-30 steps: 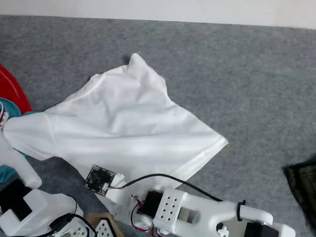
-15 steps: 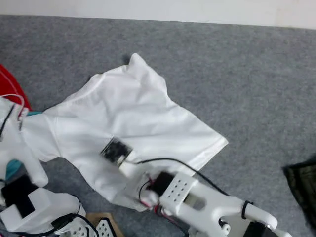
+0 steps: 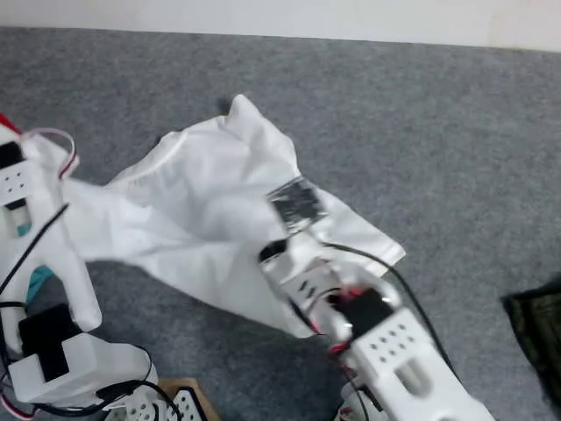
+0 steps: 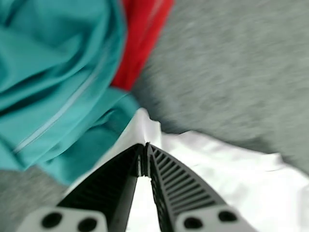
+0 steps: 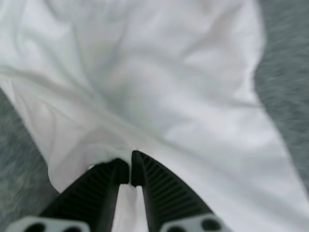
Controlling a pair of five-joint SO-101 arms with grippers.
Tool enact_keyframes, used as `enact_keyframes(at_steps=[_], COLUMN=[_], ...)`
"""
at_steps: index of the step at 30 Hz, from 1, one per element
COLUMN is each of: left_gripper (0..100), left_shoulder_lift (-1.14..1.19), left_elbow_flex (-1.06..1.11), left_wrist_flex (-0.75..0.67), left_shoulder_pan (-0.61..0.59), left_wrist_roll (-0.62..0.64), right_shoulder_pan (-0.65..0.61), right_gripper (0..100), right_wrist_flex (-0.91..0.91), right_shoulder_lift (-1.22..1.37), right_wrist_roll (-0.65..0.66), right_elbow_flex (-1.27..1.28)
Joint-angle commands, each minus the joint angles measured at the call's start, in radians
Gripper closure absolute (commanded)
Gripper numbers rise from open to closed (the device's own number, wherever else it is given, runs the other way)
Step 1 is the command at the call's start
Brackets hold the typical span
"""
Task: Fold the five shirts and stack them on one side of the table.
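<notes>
A white shirt (image 3: 219,189) lies crumpled across the middle of the grey table. At the table's left, my left gripper (image 3: 63,182) is shut on the shirt's left corner; the left wrist view shows that gripper (image 4: 145,162) with the white cloth (image 4: 231,179) pinched at its tips. My right gripper (image 3: 279,247) is shut on the shirt's near edge, held up over the cloth. The right wrist view shows it (image 5: 130,170) closed on a raised fold of the shirt (image 5: 159,82). A teal shirt (image 4: 53,72) and a red shirt (image 4: 142,34) lie bunched beside the left gripper.
A dark garment (image 3: 539,338) lies at the right edge of the table. Red cloth (image 3: 5,124) and teal cloth (image 3: 37,282) peek out behind the left arm. Bare grey table (image 3: 438,140) stretches to the far right.
Both grippers have moved away from the near edge. The right one carried the shirt's near hem up and over toward the middle. The left one pulled its corner farther back.
</notes>
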Motion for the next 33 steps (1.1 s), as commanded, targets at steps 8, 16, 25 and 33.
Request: enact_keyframes(at_steps=[8,16,25,33], left_gripper=[99,99,99,99], left_shoulder_lift=[-0.016,-0.016,-0.016,-0.016], left_elbow_flex=[-0.443,-0.734,-1.165,-1.529], left_wrist_flex=[0.143,0.339,0.563,0.615], left_shoulder_pan=[0.196,0.231,0.226,0.148], left_wrist_roll=[0.011,0.011,0.009,0.008], right_shoulder_pan=[0.251,0.397,0.407,0.407], right_gripper=[99.2,99.2,99.2,99.2], right_wrist_flex=[0.231,0.36,0.651,0.886], right_shoulder_lift=[-0.12,-0.114,0.22,0.475], right_wrist_roll=[0.043,0.048,0.074,0.078], right_elbow_flex=[-0.348,-0.624,-1.188,-1.797])
